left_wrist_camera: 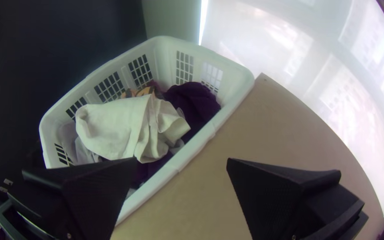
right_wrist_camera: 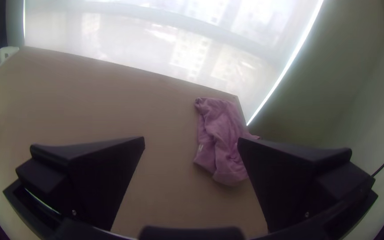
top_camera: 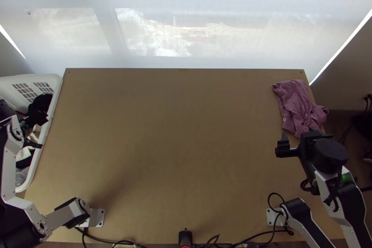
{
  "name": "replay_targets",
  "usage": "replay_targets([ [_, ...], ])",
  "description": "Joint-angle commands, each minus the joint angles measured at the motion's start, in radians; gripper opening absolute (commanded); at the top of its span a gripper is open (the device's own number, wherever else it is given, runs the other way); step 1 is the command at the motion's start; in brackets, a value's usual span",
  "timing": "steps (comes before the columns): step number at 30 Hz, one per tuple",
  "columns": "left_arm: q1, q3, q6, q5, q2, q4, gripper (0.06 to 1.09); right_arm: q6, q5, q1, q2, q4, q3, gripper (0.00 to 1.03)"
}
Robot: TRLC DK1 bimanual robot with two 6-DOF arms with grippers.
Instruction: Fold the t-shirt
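Observation:
A mauve-pink garment [top_camera: 297,103] lies bunched at the table's far right corner, partly over the right edge; in the right wrist view the crumpled cloth [right_wrist_camera: 221,133] shows a small white mark. My right gripper [top_camera: 300,141] is just on the near side of it. In the right wrist view the right gripper [right_wrist_camera: 191,144] is open, its fingers wide apart with nothing held. At the far left, my left gripper [top_camera: 36,130] is over the laundry basket's table side. The left wrist view shows the left gripper [left_wrist_camera: 181,162] open and holding nothing.
The white basket [left_wrist_camera: 232,106] stands against the table's left edge, holding a white cloth [left_wrist_camera: 121,124] and dark purple cloth [left_wrist_camera: 194,104]. Bare tabletop [top_camera: 176,131] spans the middle. Cables [top_camera: 255,236] run along the near edge; a bright blind hangs behind the far edge.

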Motion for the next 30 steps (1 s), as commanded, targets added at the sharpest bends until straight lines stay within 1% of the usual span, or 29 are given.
replay_targets([
  [1,0.13,0.183,0.053,0.001,0.251,-0.057,1.04,-0.002,0.003,0.018,0.108,-0.112,0.055,0.98],
  [3,0.153,0.262,0.102,0.003,0.341,-0.109,1.04,-0.002,0.004,0.017,0.154,-0.144,0.047,0.98],
  [5,0.164,0.351,0.113,0.003,0.43,-0.161,1.04,-0.005,0.004,0.017,0.183,-0.153,0.049,0.98],
  [11,0.17,0.508,0.148,-0.007,0.594,-0.139,1.04,-0.047,0.004,0.017,0.179,-0.127,0.036,0.98],
  [13,0.183,0.566,0.161,-0.036,0.659,-0.115,1.04,-0.051,0.004,0.017,0.162,-0.106,0.036,0.98],
  [17,0.198,0.7,0.193,-0.102,0.798,-0.113,1.04,-0.065,0.001,0.018,0.142,-0.077,0.038,0.98],
  [20,0.196,0.736,0.233,-0.142,0.863,-0.109,1.04,-0.063,-0.001,0.018,0.142,-0.073,0.036,0.98],
  [25,0.19,0.744,0.239,-0.149,0.947,-0.092,1.04,-0.06,-0.007,0.023,0.137,-0.075,0.036,0.98],
  [30,0.166,0.752,0.24,-0.182,1.005,-0.057,1.04,-0.06,-0.036,0.026,0.119,-0.09,0.036,0.98],
])
